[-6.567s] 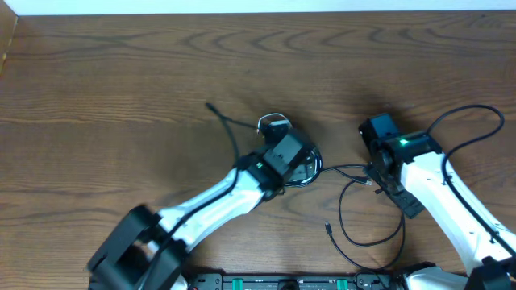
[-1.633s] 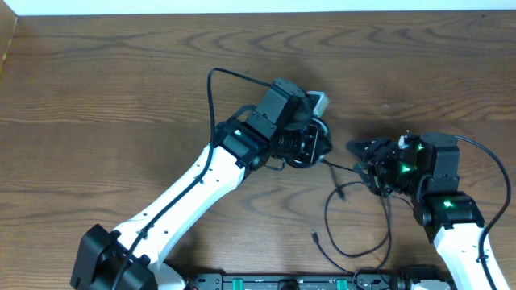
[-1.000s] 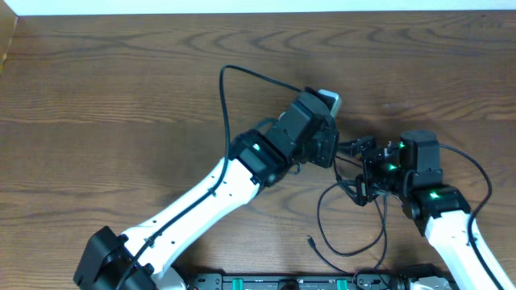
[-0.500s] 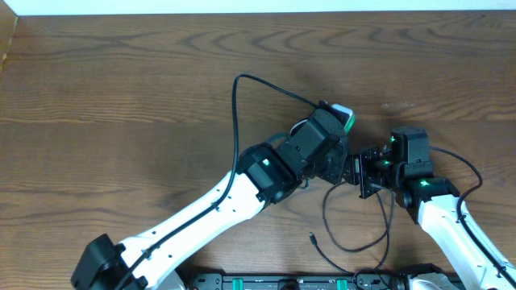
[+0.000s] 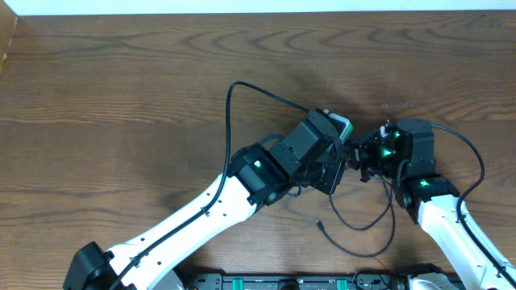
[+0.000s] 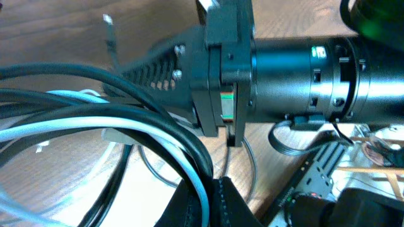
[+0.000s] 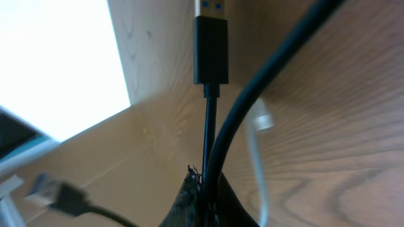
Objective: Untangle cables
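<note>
Here's the brown wood-grain table, and all the action is packed tight around the left gripper, our marker for everything. The long white-and-black left arm reaches in from the robot's side to carry it. The shorter white-and-black right arm comes in from the other flank. Its right gripper sits nose to nose with the left gripper, just beside it. That closeness looks deliberate: two holds on one knot, ready to pull against each other.

The cables are bunched right at the left gripper. From its wrist camera, a thin black rubber cord and a thin white rubber cord sweep down together into its grip, jaws pinched closed on the bundle. The hold sits at the bunch itself, I'd say to anchor it.

On the right wrist view, the jaws are closed on a slim black cord that rises straight out of the fingertips to a rectangular black plug. A thicker-looking black strand curves across beside it; whether that one is clamped too, I can't tell. Gripping near a plug end makes sense, since that's the end to thread out.

Toward the robot from the left gripper, slack black cord lies in a loose loop on the table. A small black plug tip lies free nearby. The bunch is not yet separated.
</note>
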You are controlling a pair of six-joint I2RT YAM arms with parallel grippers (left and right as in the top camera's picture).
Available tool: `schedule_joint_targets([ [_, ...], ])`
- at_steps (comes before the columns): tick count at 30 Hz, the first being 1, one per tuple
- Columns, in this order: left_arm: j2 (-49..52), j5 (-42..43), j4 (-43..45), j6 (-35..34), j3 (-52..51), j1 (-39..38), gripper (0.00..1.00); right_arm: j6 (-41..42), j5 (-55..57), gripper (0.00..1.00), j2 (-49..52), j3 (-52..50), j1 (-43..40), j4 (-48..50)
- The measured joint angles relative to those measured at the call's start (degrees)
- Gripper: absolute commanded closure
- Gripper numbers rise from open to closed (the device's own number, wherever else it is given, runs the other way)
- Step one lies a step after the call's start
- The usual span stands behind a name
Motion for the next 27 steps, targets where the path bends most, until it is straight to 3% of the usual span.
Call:
schedule_joint_targets([
  [15,-0.02,1.86,2.21,0.13,-1.81,0.11,0.92,3.63,-6.36,0.99,0.02,0.0,4.0,1.95],
  [17,-0.02,1.84,2.21,0.13,-1.81,0.11,0.92,3.91,-6.38,0.93,0.02,0.0,4.02,1.92],
  [19,-0.02,1.88,2.19,0.13,-1.81,0.11,0.93,4.22,-6.49,0.78,0.02,0.0,3.96,1.92],
  [24,-0.04,1.88,2.54,0.13,-1.81,0.35,0.93,0.96,-6.12,0.25,0.02,-0.04,3.28,1.14],
  [27,-0.26,2.14,2.47,0.04,-1.81,1.31,0.93,-3.45,-3.85,0.14,0.02,-0.04,2.12,-1.29],
])
